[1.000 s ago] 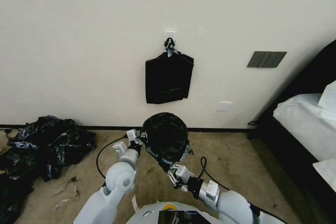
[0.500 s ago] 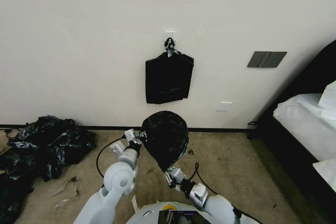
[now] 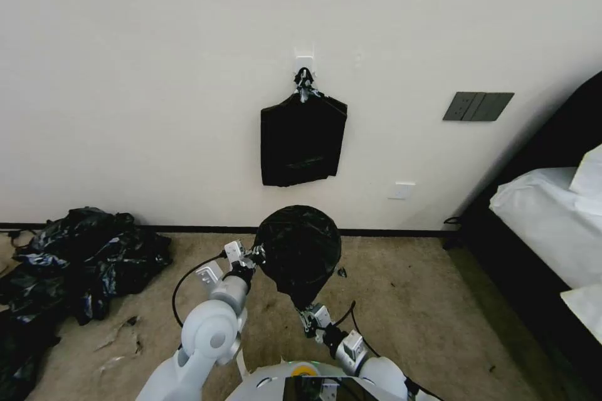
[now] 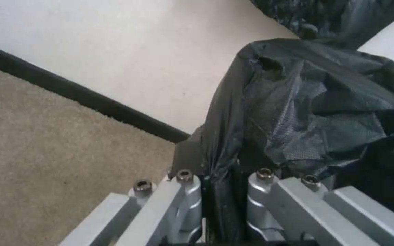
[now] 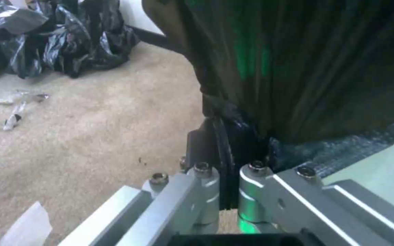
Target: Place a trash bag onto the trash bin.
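The trash bag (image 3: 298, 250) is a glossy black sheet stretched into a round dome low in front of the wall. My left gripper (image 3: 256, 255) is shut on its left edge; the left wrist view shows the plastic (image 4: 306, 112) bunched between the fingers (image 4: 185, 194). At the bag's near point my right gripper (image 3: 305, 312) is shut on the film, with the folds (image 5: 270, 68) rising from the closed jaws in the right wrist view. The bag hides the trash bin in the head view. A pale smooth surface (image 5: 379, 174) under the bag's hem looks like the bin's side.
A flat black bundle (image 3: 303, 138) hangs from a wall hook above the bag. A mound of black bags (image 3: 75, 263) lies on the carpet at left, with plastic scraps (image 3: 119, 338) nearby. A bed (image 3: 545, 225) stands at right. Cables loop over the carpet beside both arms.
My right gripper has moved down, drawing the bag's near edge into a tight point. The loose flap at right has gone and the dome sits slightly lower.
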### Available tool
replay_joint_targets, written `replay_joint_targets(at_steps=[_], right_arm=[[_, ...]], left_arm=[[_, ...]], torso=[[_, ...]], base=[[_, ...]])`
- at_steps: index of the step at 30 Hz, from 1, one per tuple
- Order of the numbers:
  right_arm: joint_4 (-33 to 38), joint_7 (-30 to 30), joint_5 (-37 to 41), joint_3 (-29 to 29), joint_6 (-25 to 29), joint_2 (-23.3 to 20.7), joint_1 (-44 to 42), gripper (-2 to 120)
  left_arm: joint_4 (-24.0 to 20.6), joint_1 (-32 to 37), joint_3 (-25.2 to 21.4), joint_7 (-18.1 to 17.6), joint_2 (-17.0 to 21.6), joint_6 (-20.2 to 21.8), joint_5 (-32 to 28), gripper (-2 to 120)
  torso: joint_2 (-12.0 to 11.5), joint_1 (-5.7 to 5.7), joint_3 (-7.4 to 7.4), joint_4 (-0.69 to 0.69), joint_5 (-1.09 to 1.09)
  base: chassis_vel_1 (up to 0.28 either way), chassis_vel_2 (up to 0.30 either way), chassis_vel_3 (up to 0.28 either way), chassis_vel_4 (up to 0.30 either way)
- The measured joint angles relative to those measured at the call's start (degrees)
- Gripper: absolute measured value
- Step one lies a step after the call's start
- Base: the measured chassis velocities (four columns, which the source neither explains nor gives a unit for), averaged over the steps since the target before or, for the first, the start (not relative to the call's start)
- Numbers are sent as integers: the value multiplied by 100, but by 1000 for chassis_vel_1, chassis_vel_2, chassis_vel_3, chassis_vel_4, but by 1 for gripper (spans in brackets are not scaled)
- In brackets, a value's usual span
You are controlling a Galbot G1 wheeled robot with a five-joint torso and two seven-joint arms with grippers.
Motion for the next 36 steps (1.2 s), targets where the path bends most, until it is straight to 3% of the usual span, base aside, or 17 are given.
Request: replay_joint_targets(at_steps=[7, 16, 24, 33, 36], right_arm=[[102, -14, -3, 65, 100, -47, -98, 0], [131, -128, -150, 144, 456, -275, -91, 34], [488, -193, -171, 419, 564, -741, -83, 65], [1213, 31, 451, 1003, 213, -1454, -483, 97], [1555, 205, 786, 1105, 43, -1617, -608, 92]], left_arm=[[45, -18, -13, 7, 10, -2, 34, 7], [198, -243, -15, 8, 44, -44, 66, 7], [382, -445, -35, 27, 68, -96, 108, 7], [762, -619, -33, 163, 49, -270, 492, 7], [830, -622, 39, 185, 6, -316, 694, 7]], torso=[[0, 0, 0, 0, 0], [0, 0, 0, -1, 0], [0, 0, 0, 0, 1], [0, 0, 0, 0, 0], [0, 0, 0, 0, 0]], base=[[0, 0, 0, 0], [0, 0, 0, 0], [0, 0, 0, 0], [0, 0, 0, 0], [0, 0, 0, 0]])
